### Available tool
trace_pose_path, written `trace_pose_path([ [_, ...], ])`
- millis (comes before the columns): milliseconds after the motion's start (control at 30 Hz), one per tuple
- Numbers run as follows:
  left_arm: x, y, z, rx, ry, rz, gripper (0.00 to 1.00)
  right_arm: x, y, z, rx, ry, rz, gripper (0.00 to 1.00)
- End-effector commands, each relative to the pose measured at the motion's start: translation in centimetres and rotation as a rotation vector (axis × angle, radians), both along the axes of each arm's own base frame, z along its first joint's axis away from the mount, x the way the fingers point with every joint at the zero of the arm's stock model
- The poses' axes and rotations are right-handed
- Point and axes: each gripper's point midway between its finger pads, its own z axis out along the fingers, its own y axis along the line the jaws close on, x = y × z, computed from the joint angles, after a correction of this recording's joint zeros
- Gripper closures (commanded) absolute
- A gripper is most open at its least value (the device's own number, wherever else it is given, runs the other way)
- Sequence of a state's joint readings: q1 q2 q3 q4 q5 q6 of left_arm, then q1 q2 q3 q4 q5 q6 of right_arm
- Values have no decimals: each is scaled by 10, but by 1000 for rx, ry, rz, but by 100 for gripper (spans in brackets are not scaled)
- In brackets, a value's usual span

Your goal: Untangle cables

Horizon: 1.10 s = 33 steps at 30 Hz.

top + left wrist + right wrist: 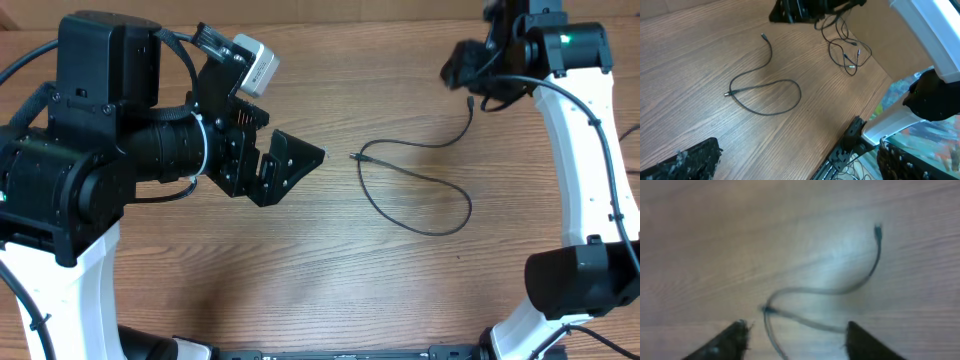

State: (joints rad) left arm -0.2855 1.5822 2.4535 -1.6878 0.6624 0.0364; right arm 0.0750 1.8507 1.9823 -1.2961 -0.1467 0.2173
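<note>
One thin black cable lies in a loose open loop at the table's middle, with small plugs at its ends. It also shows in the left wrist view. A second small bunch of thin cables sits by the far right, just beside my right gripper. In the blurred right wrist view the right gripper is open and above the table, with the looped cable below and between its fingertips, untouched. My left gripper is open and empty, left of the loop.
The table's right edge is close to the bunch. Beyond it are a black bracket and the right arm's white base. The left arm's bulky black body covers the table's left side.
</note>
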Motion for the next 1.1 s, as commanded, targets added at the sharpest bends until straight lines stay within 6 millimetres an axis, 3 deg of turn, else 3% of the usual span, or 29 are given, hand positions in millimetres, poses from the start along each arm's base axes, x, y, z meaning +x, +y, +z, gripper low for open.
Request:
trace_pose_path([
  [0, -6, 0, 4, -4, -27, -20, 0, -16, 27, -15, 2, 54, 121, 29],
  [167, -6, 0, 4, -5, -26, -21, 0, -35, 60, -44, -10, 127, 209, 27],
  [433, -8, -2, 6, -23, -20, -36, 0, -59, 97, -121, 33, 235, 234, 23],
  [600, -8, -2, 6, -22, -22, -38, 0, -70, 123, -153, 87, 231, 291, 23],
  [800, -9, -2, 6, -22, -22, -38, 0, -73, 140, -171, 96, 200, 312, 30],
  [1067, -9, -2, 6, -22, -22, -38, 0, -66, 126, -207, -82, 215, 259, 34],
])
